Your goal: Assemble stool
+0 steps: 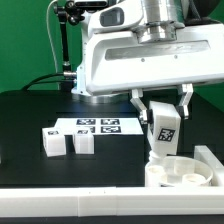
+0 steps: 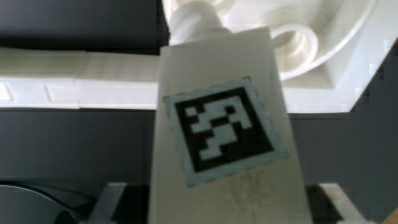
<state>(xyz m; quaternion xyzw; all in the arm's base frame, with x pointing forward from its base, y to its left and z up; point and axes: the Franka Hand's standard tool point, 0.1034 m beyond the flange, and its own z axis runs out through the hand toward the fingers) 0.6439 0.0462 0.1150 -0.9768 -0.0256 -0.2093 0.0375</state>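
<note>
My gripper (image 1: 163, 108) is shut on a white stool leg (image 1: 165, 130) that carries a black-and-white marker. It holds the leg nearly upright over the round white seat (image 1: 183, 172) at the exterior view's right. In the wrist view the leg (image 2: 210, 90) runs between my fingers (image 2: 118, 203) out to the seat (image 2: 313, 48). Its far end sits at the seat's rim, and I cannot tell whether they touch. Two more white legs (image 1: 52, 141) (image 1: 84, 142) lie on the black table at the exterior view's left.
The marker board (image 1: 98, 125) lies flat behind the two loose legs. A long white rail (image 1: 100, 205) runs along the table's front edge and turns up at the exterior view's right beside the seat. The robot's base stands behind.
</note>
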